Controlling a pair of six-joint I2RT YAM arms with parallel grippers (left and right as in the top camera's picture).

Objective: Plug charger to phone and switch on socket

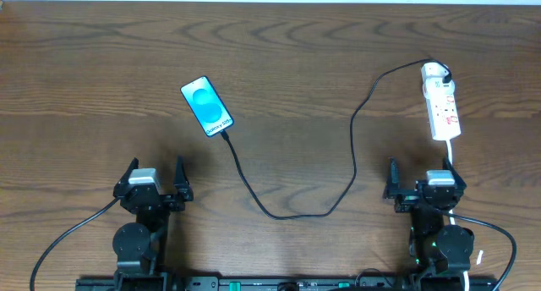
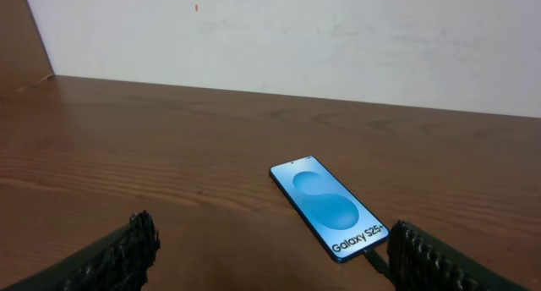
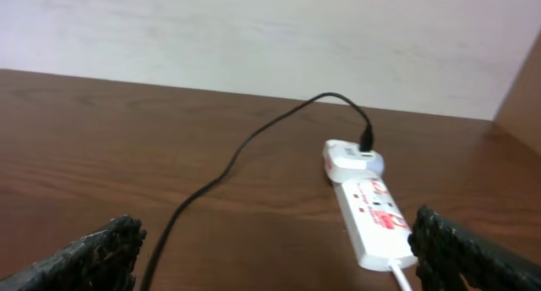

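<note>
The left gripper (image 1: 155, 169) hangs well above the table (image 1: 84, 71) with its jaws spread wide and nothing between them. In the left wrist view, its two dark ribbed fingers (image 2: 127, 250) sit at the bottom corners of the frame with wood and the phone showing between them. The right gripper (image 1: 427, 172) is also wide open and holds nothing, and its fingers (image 3: 461, 250) frame the lower edge of the right wrist view.

Ahead of the left gripper, slightly toward the middle of the table, the phone (image 1: 207, 106) lies flat and face up. Its blue screen is lit and it is turned at an angle to the table edge. It is apart from the fingers.

The charger (image 1: 355, 156) meets the phone's near short edge. From there the thin black cable runs toward the robot, curves across the middle of the table between the two arms, and climbs away to the far right. It ends at a white adapter (image 1: 433, 71) seated in the far end of the socket (image 1: 441, 105).

The socket lies flat, ahead of the right gripper and just to its right, with its length running away from the robot. There are red marks on its top face. The pictures do not show whether its switch is on or off. Its own white lead (image 1: 452, 151) trails back past the right gripper.
</note>
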